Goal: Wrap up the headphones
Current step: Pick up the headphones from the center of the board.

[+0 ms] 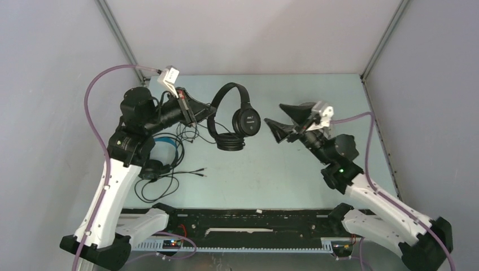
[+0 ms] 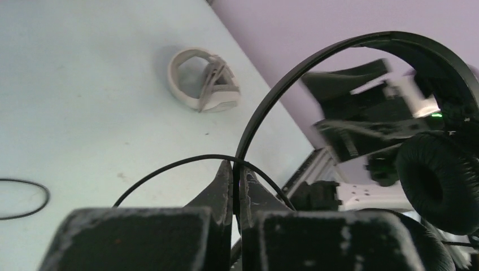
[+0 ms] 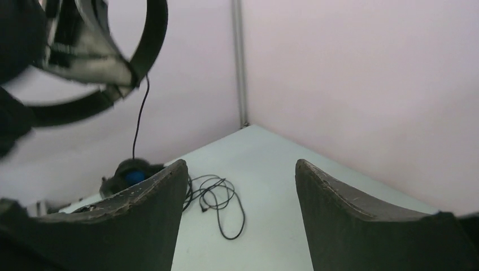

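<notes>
My left gripper (image 1: 213, 110) (image 2: 233, 167) is shut on the thin headband of the slim black headphones (image 1: 238, 117) (image 2: 361, 51), holding them above the table. Their thin cable (image 2: 169, 166) arcs across the fingertips. One ear cup (image 2: 435, 183) hangs at the right of the left wrist view. My right gripper (image 1: 274, 113) (image 3: 240, 169) stands open just right of them, with nothing between its fingers. A bulkier black headset with blue lining (image 1: 160, 154) (image 3: 133, 175) lies by the left arm, its cable (image 1: 151, 189) (image 3: 219, 199) loose on the table. A white headset (image 2: 203, 86) lies on the table farther off.
Grey walls enclose the pale table (image 1: 271, 175) on three sides, with metal posts (image 1: 118, 34) in the back corners. A black strip (image 1: 254, 217) runs along the near edge between the arm bases.
</notes>
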`<state>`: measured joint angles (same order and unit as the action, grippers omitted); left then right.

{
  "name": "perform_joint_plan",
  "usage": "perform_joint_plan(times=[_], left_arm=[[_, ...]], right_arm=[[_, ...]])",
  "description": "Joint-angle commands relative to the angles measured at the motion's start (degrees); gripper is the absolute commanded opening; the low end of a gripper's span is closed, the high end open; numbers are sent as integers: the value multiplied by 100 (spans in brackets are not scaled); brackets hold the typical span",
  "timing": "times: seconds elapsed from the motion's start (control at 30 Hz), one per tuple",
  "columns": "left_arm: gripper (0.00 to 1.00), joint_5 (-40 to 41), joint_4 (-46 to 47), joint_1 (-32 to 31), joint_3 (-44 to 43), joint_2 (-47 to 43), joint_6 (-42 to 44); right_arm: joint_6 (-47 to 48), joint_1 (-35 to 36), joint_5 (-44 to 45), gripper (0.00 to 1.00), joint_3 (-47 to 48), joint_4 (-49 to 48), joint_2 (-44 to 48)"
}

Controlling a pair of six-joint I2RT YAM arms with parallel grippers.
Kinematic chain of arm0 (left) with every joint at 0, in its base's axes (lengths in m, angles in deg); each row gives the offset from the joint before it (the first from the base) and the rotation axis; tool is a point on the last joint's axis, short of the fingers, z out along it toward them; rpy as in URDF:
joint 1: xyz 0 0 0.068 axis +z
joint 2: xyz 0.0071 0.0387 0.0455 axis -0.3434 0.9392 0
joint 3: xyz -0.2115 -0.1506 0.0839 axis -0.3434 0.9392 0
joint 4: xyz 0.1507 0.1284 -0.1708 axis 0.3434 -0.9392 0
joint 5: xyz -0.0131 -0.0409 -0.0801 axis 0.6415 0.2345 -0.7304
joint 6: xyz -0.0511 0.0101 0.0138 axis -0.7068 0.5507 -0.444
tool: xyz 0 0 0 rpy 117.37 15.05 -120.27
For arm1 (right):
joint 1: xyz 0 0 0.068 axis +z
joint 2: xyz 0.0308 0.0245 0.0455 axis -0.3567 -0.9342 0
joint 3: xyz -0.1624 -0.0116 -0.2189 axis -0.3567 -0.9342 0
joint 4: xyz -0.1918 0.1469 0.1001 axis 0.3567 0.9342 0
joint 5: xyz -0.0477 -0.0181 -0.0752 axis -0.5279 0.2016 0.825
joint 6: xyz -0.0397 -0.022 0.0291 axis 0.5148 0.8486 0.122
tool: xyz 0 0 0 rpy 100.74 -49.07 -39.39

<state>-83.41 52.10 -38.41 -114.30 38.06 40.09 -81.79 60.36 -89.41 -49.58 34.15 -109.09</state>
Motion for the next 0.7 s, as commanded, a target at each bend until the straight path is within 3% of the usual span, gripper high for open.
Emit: perform_joint_plan(times=[0.0, 0.13, 0.27, 0.5, 0.67], left_arm=[[0, 984, 259, -146, 337, -138, 836], [0, 1746, 674, -269, 570, -172, 1312], [0, 2858, 759, -509, 753, -149, 1982], [0, 4064, 236, -1007, 531, 238, 2517], [0, 4449, -64, -1251, 371, 421, 2617]], right_arm=[[-544, -109, 1042, 73, 624, 1379, 670], [-1283, -154, 892, 75, 1294, 2668, 827], [-1786, -156, 885, 77, 1687, 3126, 757], [-1209, 270, 1555, 73, 3040, 4442, -516], [-567, 695, 2219, 69, 3806, 4976, -1335]])
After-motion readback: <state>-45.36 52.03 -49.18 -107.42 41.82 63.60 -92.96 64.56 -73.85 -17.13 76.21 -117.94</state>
